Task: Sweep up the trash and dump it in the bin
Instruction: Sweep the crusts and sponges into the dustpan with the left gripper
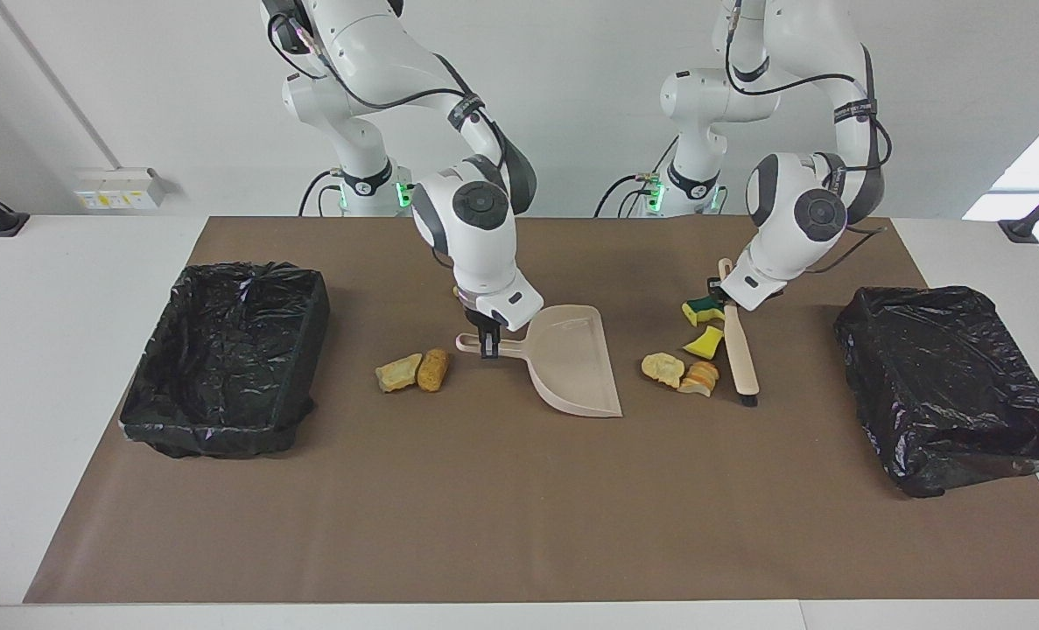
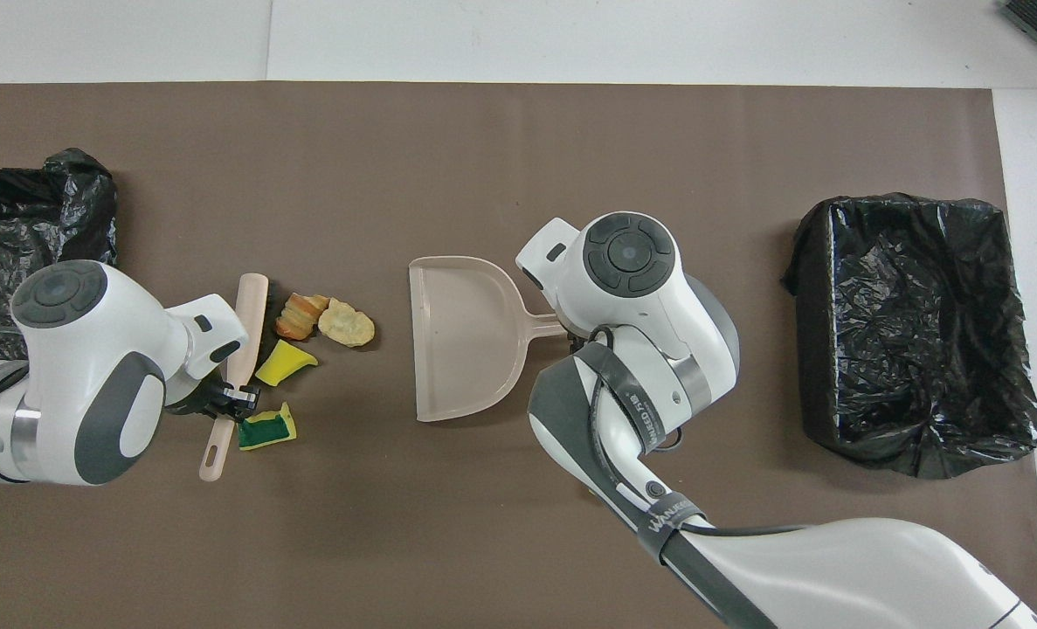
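Across the facing view, a black-lined bin stands at the right arm's end of the counter; beside two tan trash chunks, the right end effector is clamped on the handle of the beige dustpan, whose mouth faces the trash scraps. The left end effector is closed on the brush, long axis running away from the robots, just beside the scraps; a second lined bin follows. Arm lettering is unreadable.

White arms, grey joints, black cables
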Controlling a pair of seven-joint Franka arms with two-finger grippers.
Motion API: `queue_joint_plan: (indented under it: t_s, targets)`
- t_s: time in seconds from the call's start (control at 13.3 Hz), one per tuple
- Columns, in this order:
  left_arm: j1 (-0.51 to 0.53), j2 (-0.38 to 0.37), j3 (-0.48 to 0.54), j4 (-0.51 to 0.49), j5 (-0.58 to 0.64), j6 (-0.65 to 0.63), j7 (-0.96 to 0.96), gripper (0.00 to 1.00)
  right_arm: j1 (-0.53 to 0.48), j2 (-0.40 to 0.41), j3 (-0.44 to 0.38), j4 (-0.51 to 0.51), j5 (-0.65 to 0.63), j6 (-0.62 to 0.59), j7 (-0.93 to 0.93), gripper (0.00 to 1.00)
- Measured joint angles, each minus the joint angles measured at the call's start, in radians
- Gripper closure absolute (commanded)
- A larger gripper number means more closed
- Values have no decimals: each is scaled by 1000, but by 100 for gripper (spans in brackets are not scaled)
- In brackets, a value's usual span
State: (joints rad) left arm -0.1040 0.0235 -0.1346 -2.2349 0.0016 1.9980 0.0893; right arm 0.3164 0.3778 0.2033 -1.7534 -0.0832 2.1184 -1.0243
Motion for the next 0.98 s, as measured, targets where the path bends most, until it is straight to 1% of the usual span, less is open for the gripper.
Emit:
queue_joint_plan:
  t_s: [0.3, 0.45, 0.6, 0.75, 0.9, 0.98]
  targets:
    - [-11, 2, -134, 0, -1, 9, -5, 100, 0, 0, 0, -2, 0, 1, 1, 100]
    - [-12, 3, -217, 4, -3, 15, -75, 100, 0, 0, 0, -2, 0, 1, 1, 100]
    - [-18, 8, -282, 35, -4, 26, -172, 100, 0, 0, 0, -2, 0, 1, 1, 100]
    - [-22, 33, -295, 100, -6, 20, -228, 100, 0, 0, 0, -3, 0, 1, 1, 100]
    - [-20, 66, -290, 173, -6, -16, -315, 100, -1, 0, -1, -6, 0, 1, 1, 100]
    - [-19, 71, -288, 192, -6, -42, -371, 100, -1, 0, -1, -7, 0, 1, 1, 100]
